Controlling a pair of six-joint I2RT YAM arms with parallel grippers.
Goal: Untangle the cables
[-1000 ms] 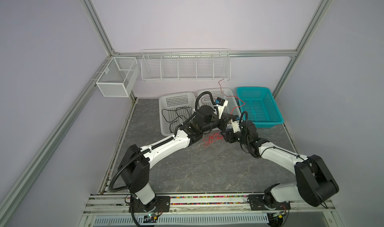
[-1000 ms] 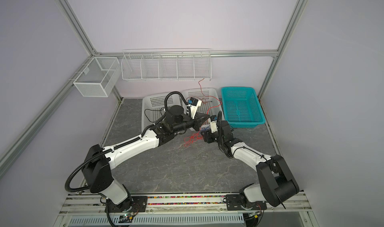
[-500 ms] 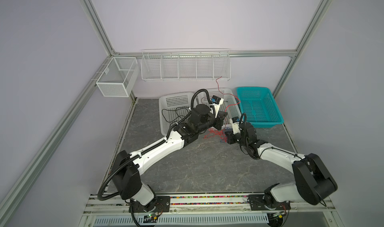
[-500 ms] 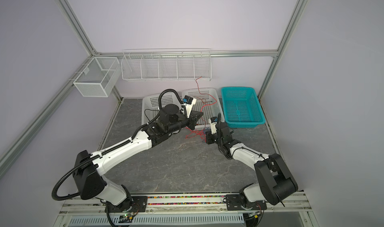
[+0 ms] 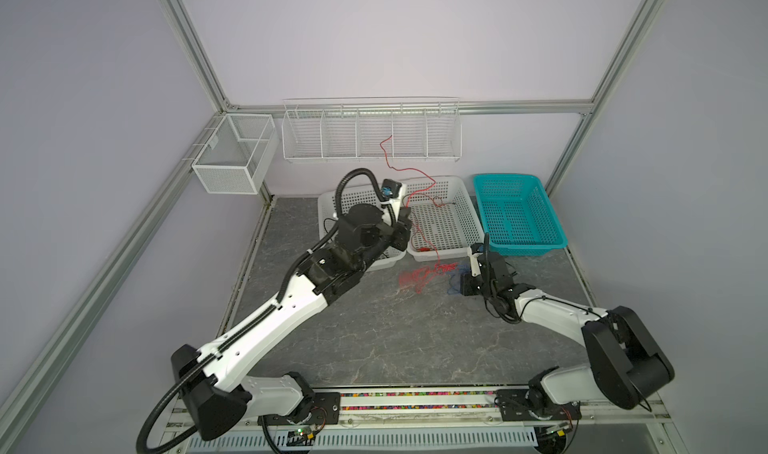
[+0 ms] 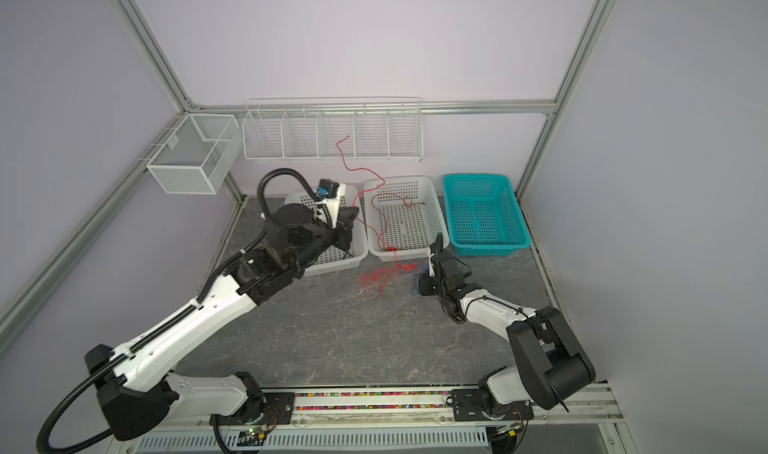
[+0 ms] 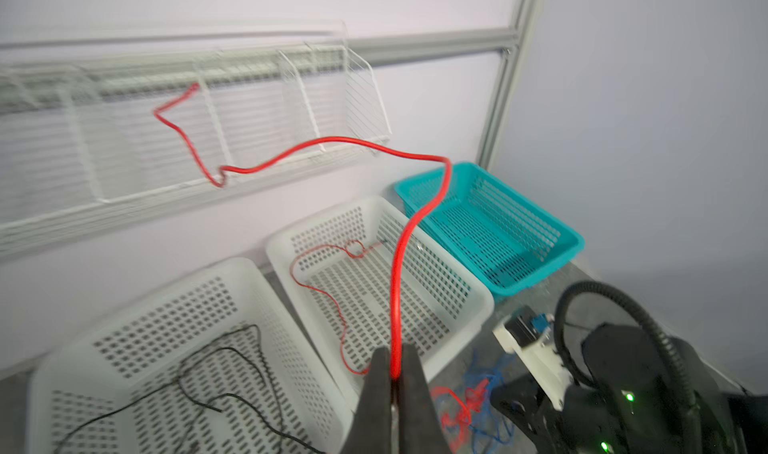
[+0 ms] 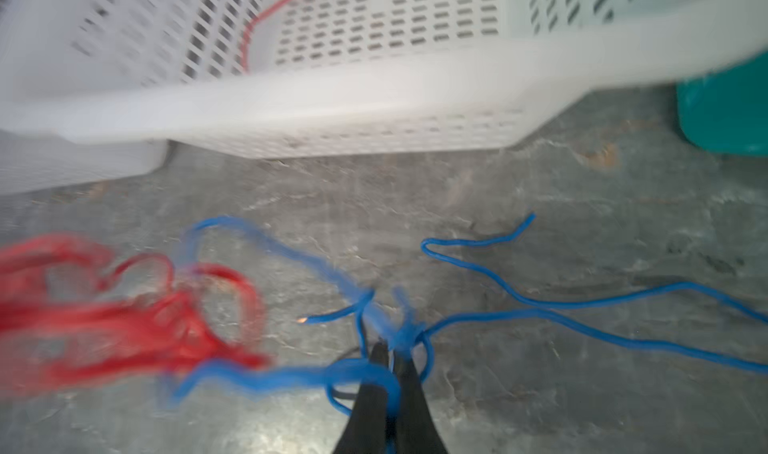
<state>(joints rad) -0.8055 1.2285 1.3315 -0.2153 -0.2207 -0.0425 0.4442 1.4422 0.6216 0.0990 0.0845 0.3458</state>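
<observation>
Grip status: my left gripper (image 7: 392, 375) is pinched tight on the red cable (image 7: 398, 289), raised above where the left white basket (image 7: 62, 368) meets the middle white basket (image 7: 478, 300). My right gripper (image 8: 390, 358) sits low on the table (image 5: 395, 331), clamped on a knot of the blue cable (image 8: 540, 306).

Key relation: from the left fingers the red cable runs up and far toward the wire rack (image 5: 370, 133), its end loose in the air. Its other stretch hangs over the middle white basket, drops over the near rim and joins the red tangle (image 5: 419, 275), which lies just left of the right gripper. Blue strands reach into that tangle. The black cable (image 7: 232, 350) lies apart in the left white basket.

Judgement: I read the parting line as left-and-far against right-and-near, with each arm nearest its own colour.

Room: open table lies near and right of the blue knot. Basket walls close the far side, and the teal basket (image 5: 557, 239) stands far right. The near rim may snag the red run
</observation>
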